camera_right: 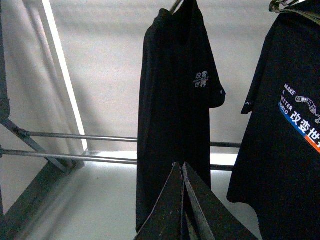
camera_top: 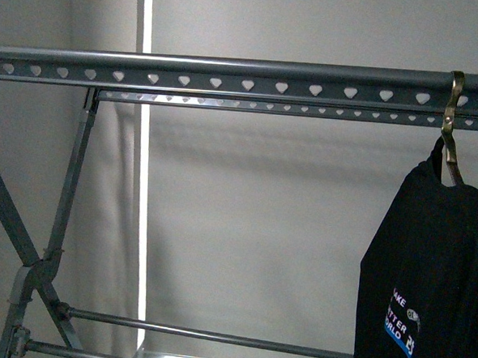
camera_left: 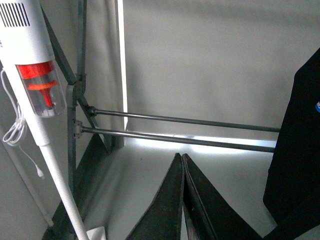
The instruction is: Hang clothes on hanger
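Note:
The grey metal rack's top rail (camera_top: 229, 74), punched with heart-shaped holes, runs across the front view. A black shirt (camera_top: 428, 272) with a white-and-blue logo (camera_top: 401, 323) hangs from it at the right on a wire hanger with a brassy hook (camera_top: 453, 103). The shirt's edge also shows in the left wrist view (camera_left: 300, 150). In the right wrist view a black shirt with the same logo (camera_right: 290, 130) hangs beside a second black shirt (camera_right: 172, 110). My left gripper (camera_left: 181, 156) and right gripper (camera_right: 181, 164) are both shut and empty, low before the rack. Neither shows in the front view.
A white stick vacuum with an orange part (camera_left: 37, 75) leans beside the rack's diagonal leg (camera_left: 75, 85). Two low cross bars (camera_left: 175, 120) span the rack above a pale floor (camera_left: 135, 185). A grey wall (camera_top: 286, 198) stands behind, with a bright vertical strip (camera_top: 143, 222).

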You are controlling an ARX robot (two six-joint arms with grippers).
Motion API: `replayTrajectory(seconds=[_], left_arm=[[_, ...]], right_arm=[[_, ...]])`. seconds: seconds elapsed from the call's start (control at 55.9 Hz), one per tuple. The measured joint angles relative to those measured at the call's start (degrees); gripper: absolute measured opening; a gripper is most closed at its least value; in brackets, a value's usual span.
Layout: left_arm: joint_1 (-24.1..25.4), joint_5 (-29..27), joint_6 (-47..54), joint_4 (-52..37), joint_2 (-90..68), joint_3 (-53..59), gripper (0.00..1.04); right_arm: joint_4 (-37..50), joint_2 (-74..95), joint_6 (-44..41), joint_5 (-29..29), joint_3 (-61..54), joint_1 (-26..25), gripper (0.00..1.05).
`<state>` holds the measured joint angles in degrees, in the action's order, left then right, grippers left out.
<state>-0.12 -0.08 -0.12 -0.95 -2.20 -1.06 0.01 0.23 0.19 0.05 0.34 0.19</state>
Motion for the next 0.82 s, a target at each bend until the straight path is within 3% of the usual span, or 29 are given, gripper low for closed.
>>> replayTrajectory(seconds=[0.68,0.716,0.751,0.823], left_arm=[[0.00,0.04,0.02,0.81,1.92,0.00,0.04],[0.00,0.04,0.00,0.81,1.92,0.00,0.04],[0.00,0.04,-0.02,0.81,1.92,0.00,0.05],[0.00,0.04,0.00,0.81,1.92,0.00,0.21]], right_arm=[[0.00,0.00,-0.02,0.00,0.00,0.00,0.02],[0.00,0.00,-0.11,0.00,0.00,-0.02,0.05],[0.00,0.00,-0.11,0.00,0.00,-0.02,0.16],[0.00,0.00,-0.11,0.00,0.00,0.00,0.31]])
